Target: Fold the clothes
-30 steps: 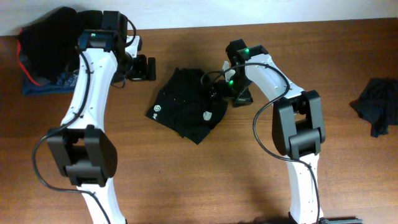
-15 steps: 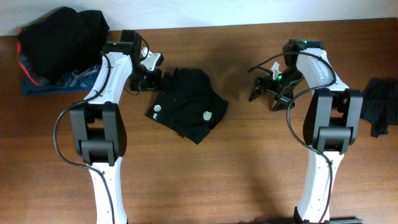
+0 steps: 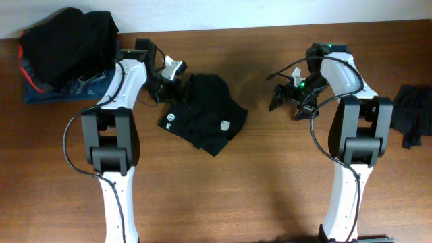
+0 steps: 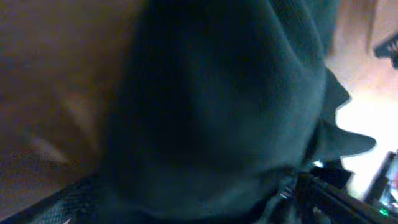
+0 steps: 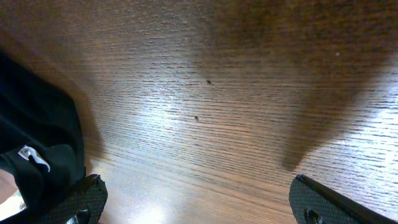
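Since the soft black T-shirt (image 3: 202, 115) lies bunched, folding's probably midway: left gripper (image 3: 169, 75), wide open at its edge, should pinch next; right gripper (image 3: 285, 104) gapes too, empty.

The left wrist view is badly blurred: the black T-shirt (image 4: 211, 106) covers its middle as one dark mass with no fold or seam to make out, and the fingers (image 4: 56, 202) of the left hand (image 3: 173, 71) are vague shapes along the bottom edge. Overhead, that hand's tips merge with the black cloth (touching or not, I cannot tell), and the shirt's round logo (image 3: 170, 119) is too small to read. The right wrist view cuts the right hand (image 3: 285, 105) down to two fingertips (image 5: 73, 198) at the bottom edge and crops the shirt at the left. A dark garment (image 3: 408, 121) runs off the overhead's right edge.
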`<state>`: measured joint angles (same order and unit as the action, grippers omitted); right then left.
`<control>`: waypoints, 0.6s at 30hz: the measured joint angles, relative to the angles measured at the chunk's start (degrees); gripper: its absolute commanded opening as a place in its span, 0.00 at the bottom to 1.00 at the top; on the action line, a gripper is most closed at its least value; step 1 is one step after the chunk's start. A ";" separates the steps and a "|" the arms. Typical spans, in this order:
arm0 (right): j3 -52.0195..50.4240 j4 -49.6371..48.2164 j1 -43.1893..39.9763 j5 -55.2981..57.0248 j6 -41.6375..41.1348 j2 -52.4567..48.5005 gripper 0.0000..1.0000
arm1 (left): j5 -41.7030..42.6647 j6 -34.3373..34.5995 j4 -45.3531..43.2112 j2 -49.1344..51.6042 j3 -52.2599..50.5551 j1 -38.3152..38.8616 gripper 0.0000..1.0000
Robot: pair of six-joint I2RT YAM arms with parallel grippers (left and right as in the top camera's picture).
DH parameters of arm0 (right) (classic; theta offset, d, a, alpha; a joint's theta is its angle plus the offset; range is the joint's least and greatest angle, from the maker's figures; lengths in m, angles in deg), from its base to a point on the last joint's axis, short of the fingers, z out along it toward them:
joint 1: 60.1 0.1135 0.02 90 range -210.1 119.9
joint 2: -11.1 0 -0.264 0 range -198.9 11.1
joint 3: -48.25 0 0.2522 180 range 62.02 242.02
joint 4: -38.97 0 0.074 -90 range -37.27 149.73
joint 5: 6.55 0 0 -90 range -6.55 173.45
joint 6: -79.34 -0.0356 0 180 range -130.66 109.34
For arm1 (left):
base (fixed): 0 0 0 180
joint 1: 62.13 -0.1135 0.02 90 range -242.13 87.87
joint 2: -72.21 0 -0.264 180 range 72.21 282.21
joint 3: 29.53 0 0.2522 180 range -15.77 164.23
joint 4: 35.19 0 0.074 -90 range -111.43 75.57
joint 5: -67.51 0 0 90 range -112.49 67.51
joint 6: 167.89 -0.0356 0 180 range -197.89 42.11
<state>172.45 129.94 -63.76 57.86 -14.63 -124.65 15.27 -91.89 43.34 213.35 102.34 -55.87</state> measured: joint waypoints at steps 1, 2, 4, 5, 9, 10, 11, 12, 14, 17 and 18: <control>0.00 -0.02 0.00 0.00 0.00 0.00 0.99 | 0.37 -0.13 1.60 0.04 0.00 0.37 0.98; 0.00 -0.02 0.00 0.00 0.02 0.00 0.99 | 0.68 -0.20 3.04 0.09 0.00 0.96 0.95; 0.00 -0.04 0.00 0.00 0.13 0.00 0.99 | 0.57 -0.24 5.99 0.22 0.02 1.77 0.93; 0.00 -0.07 0.00 0.00 0.13 0.00 0.99 | 0.57 -0.31 7.61 0.42 0.02 2.05 0.91; 0.00 -0.07 0.00 0.00 0.13 0.00 0.99 | 0.83 -0.37 11.45 0.90 0.02 2.67 0.89; 0.00 -0.04 0.00 0.00 0.13 0.00 0.99 | 0.83 -0.15 12.20 0.96 0.02 2.80 0.80; 0.02 -0.07 0.00 -0.02 0.15 0.00 0.99 | 0.83 -0.02 12.17 0.96 0.02 2.84 0.76; 0.00 -0.07 0.00 -0.02 0.11 0.00 0.99 | 0.72 0.37 12.17 0.96 0.02 2.91 0.72; 0.00 -0.07 0.00 0.00 0.13 0.00 0.99 | 0.22 1.18 11.93 1.29 0.02 3.30 0.65; 0.00 -0.07 0.00 -0.02 0.13 0.00 0.99 | 0.20 1.60 11.23 1.75 0.00 3.69 0.64; 0.00 -0.07 0.00 0.00 0.13 0.00 0.99 | 0.22 1.60 11.02 1.75 0.00 3.76 0.64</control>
<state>172.45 129.87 -63.76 57.86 -14.50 -124.65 15.49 -90.29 54.36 215.10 102.34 -52.11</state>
